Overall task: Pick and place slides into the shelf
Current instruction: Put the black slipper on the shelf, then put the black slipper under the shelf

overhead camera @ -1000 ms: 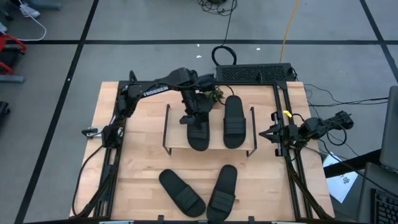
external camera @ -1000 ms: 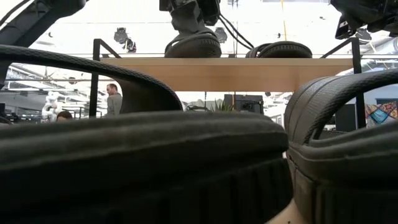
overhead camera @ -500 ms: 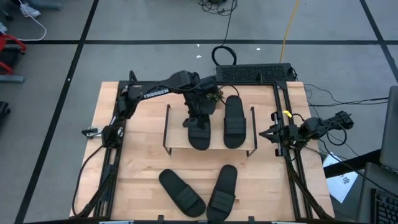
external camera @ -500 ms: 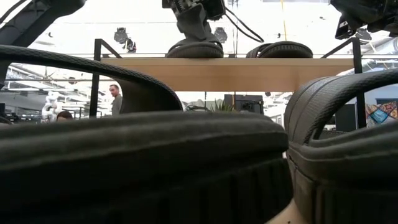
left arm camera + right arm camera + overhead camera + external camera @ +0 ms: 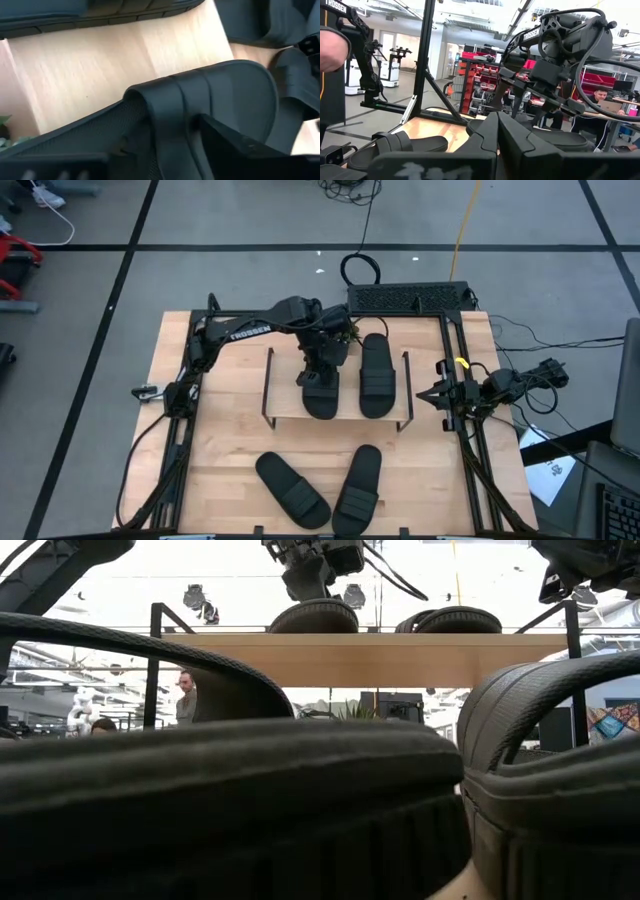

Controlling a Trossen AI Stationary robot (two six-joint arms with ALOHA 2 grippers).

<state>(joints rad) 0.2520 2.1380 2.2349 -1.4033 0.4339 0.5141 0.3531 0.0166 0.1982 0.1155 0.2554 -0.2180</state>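
White "TROSSEN" lettering was legible on the left arm (image 5: 248,332). Slides counted: four, all black. Two lay side by side on the top board of the shelf (image 5: 285,395), near the bench's (image 5: 220,460) far edge: slide one (image 5: 320,392) and slide two (image 5: 377,375). Two more, slide three (image 5: 291,489) and slide four (image 5: 359,478), lay on the bench by its near edge. Left gripper (image 5: 318,370) sat at slide one's strap, one finger (image 5: 240,145) against it; its jaws were partly open; whether they were moving could not be told. Right gripper (image 5: 440,395) was parked at the bench's right edge, jaws closed, empty.
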